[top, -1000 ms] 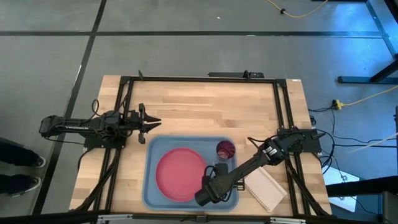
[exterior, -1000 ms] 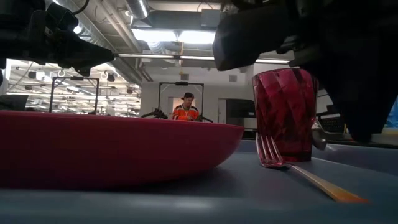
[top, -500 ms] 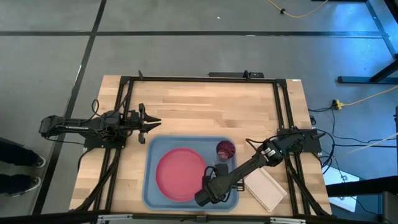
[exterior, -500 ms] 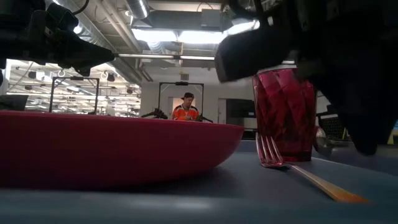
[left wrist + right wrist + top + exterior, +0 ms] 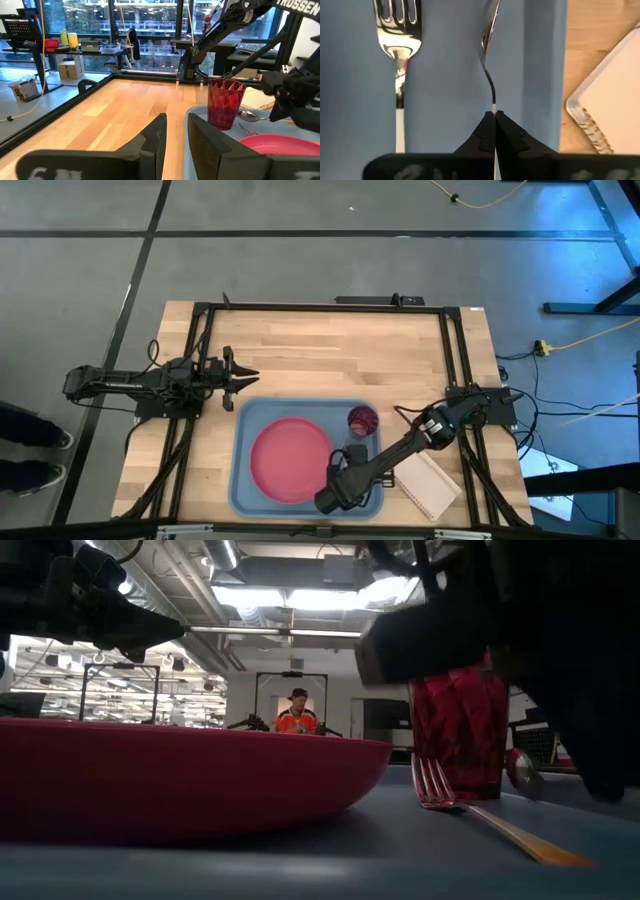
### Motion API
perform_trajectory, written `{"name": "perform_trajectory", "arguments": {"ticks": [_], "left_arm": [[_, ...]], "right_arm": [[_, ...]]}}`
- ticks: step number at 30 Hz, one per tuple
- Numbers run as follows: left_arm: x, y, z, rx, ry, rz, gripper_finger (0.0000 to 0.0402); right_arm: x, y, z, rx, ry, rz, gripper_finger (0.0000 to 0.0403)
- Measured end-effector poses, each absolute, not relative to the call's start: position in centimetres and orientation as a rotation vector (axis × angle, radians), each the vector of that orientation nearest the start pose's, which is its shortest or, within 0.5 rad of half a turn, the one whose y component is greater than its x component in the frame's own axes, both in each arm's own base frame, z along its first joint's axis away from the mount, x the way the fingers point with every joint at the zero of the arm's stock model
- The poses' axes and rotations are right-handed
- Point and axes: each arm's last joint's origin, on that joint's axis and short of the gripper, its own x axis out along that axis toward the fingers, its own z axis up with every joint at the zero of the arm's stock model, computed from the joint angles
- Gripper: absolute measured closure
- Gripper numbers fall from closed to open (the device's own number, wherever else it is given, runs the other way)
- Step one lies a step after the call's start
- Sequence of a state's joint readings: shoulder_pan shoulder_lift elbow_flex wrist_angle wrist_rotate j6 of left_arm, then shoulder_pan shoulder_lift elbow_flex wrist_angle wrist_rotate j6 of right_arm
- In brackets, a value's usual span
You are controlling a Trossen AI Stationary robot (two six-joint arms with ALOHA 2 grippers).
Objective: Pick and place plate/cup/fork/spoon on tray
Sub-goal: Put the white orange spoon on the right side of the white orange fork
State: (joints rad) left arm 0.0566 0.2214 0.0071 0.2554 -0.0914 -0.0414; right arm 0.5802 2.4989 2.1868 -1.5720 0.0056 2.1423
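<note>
- Fingers of the right gripper (image 5: 495, 119) pinch the thin handle of the spoon (image 5: 488, 37), at the lower middle of the high view, over the tray (image 5: 243, 480).
- Left gripper (image 5: 243, 377), fingers slightly parted and holding nothing, waits over the bench (image 5: 320, 350) at left.
- Fork (image 5: 398, 35) lies beside the spoon on the tray.
- Plate (image 5: 290, 460) and cup (image 5: 362, 419) sit in the tray.
- White lettering "TROSSEN" (image 5: 297, 4) marks the right arm, upper right of the left wrist view.

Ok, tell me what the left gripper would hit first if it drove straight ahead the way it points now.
Probably nothing on the table: the left gripper points across bare wood just past the tray's far rim. In its wrist view the cup stands off to one side. Depth is unclear, though, so it may graze that rim.
</note>
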Motion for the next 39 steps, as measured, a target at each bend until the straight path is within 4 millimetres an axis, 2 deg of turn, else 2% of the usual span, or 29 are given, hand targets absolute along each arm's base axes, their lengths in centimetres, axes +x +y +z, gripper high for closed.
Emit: {"name": "perform_trajectory", "arguments": {"ticks": [7, 14, 22, 39], "left_arm": [[11.08, 0.89, 17.20, -0.042, -0.044, 0.147, 0.0331], [11.08, 0.89, 17.20, -0.042, -0.044, 0.147, 0.0331], [11.08, 0.89, 17.20, -0.042, -0.044, 0.147, 0.0331], [11.08, 0.89, 17.20, -0.042, -0.044, 0.147, 0.0331]], "right_arm": [[37.60, 25.36, 14.40, 0.929, 1.249, -1.499, 0.0402], [37.63, 25.36, 14.39, 0.933, 1.223, -1.504, 0.0400], [37.74, 25.28, 14.35, 0.922, 1.188, -1.494, 0.0377], [37.73, 25.28, 14.35, 0.924, 1.185, -1.498, 0.0378]]}}
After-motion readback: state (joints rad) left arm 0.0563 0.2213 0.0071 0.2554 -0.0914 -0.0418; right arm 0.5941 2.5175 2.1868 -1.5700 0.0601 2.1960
